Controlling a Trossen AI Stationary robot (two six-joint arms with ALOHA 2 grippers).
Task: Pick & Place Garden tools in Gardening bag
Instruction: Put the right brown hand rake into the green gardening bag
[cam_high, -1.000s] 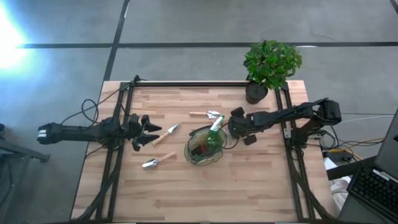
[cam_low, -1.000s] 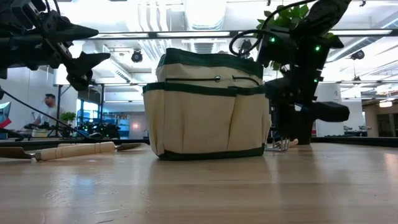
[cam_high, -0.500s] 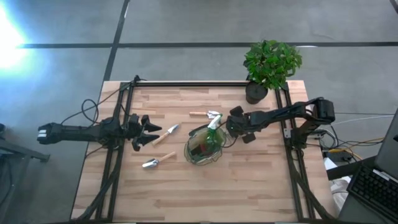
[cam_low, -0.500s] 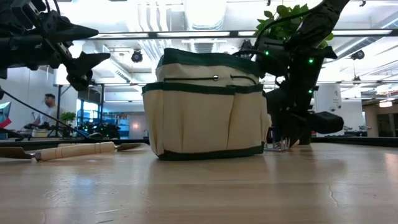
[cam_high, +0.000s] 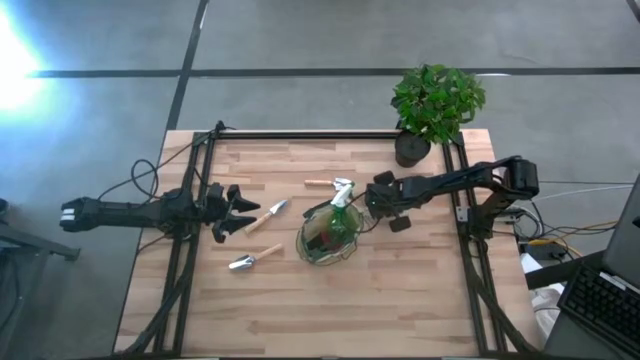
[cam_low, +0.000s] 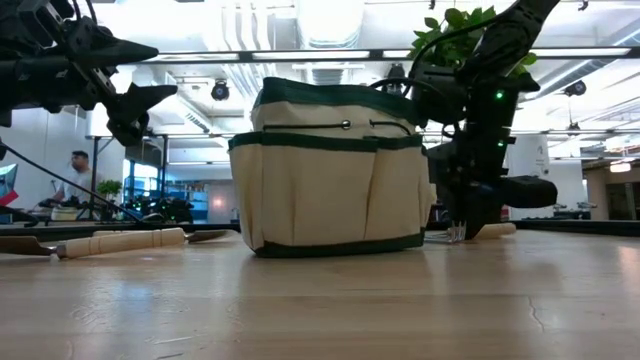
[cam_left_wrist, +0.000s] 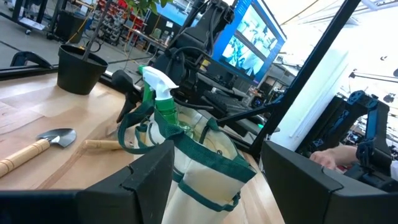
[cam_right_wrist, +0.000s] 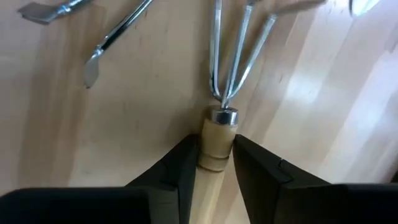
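Observation:
The gardening bag (cam_high: 325, 238), beige with dark green trim (cam_low: 335, 180), stands mid-table with a green spray bottle (cam_left_wrist: 160, 99) sticking out of it. My right gripper (cam_right_wrist: 214, 155) is just right of the bag (cam_high: 378, 198), shut on a hand fork (cam_right_wrist: 224, 74) that has a wooden handle and metal tines. Two trowels (cam_high: 266, 216) (cam_high: 252, 261) and another tool (cam_high: 330, 184) lie flat on the table. My left gripper (cam_high: 236, 212) is open and empty above the table, left of the bag. My right gripper pinches the fork's wooden handle (cam_right_wrist: 215, 134) between its two fingers (cam_right_wrist: 180, 168), just behind the metal collar. The fingers lie along the handle and the tines point away from the gripper. In the low view the fork is level at the table top (cam_low: 480, 231); whether it is clear of the table I cannot tell.
A potted green plant (cam_high: 430, 105) in a black pot stands at the far right corner. Black frame rails (cam_high: 185, 240) run along the table's left, right and far edges. Bare wood lies in front of the bag.
My right gripper has gone a little down, beside the bag. In the low view the fork's handle now shows level at the table top. The bag and the other tools have stayed put.

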